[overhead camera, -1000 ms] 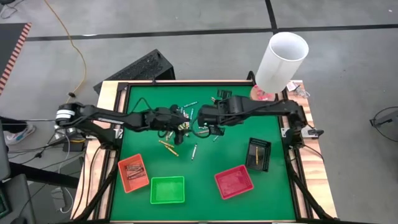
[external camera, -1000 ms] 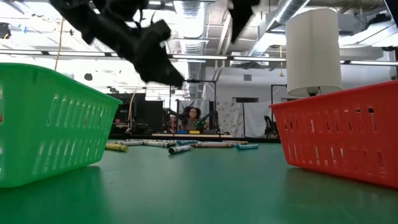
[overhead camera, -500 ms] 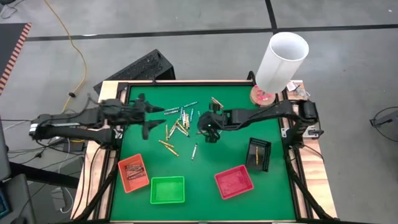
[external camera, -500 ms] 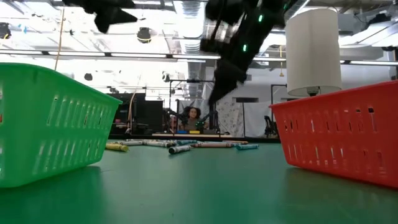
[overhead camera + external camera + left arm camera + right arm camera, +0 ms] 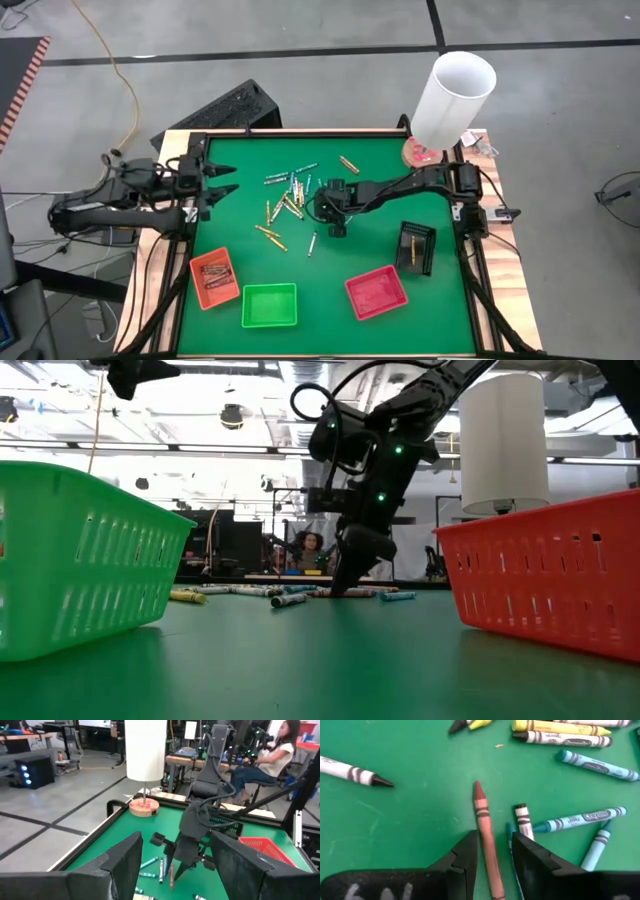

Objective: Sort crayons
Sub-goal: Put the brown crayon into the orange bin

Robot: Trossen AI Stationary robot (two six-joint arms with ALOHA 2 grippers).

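Four small trays sit along the near side of the green table (image 5: 380,180): an orange tray (image 5: 214,278) with reddish-brown crayons lying in it, a green tray (image 5: 269,305), a red tray (image 5: 376,292), and farther right a black tray (image 5: 415,247) with one yellow-gold crayon in it. Beyond them the loose crayons (image 5: 288,196) lie scattered over the middle of the table, too many and too small to count reliably. The right gripper (image 5: 335,218) is down at the right edge of that scatter, its fingers part open around a reddish-brown crayon (image 5: 484,827) that points out between them, with light blue crayons just beside. The left gripper (image 5: 222,178) hangs over the table's left edge, jaws spread and holding nothing. At the far right corner stands a white cylinder (image 5: 452,98).
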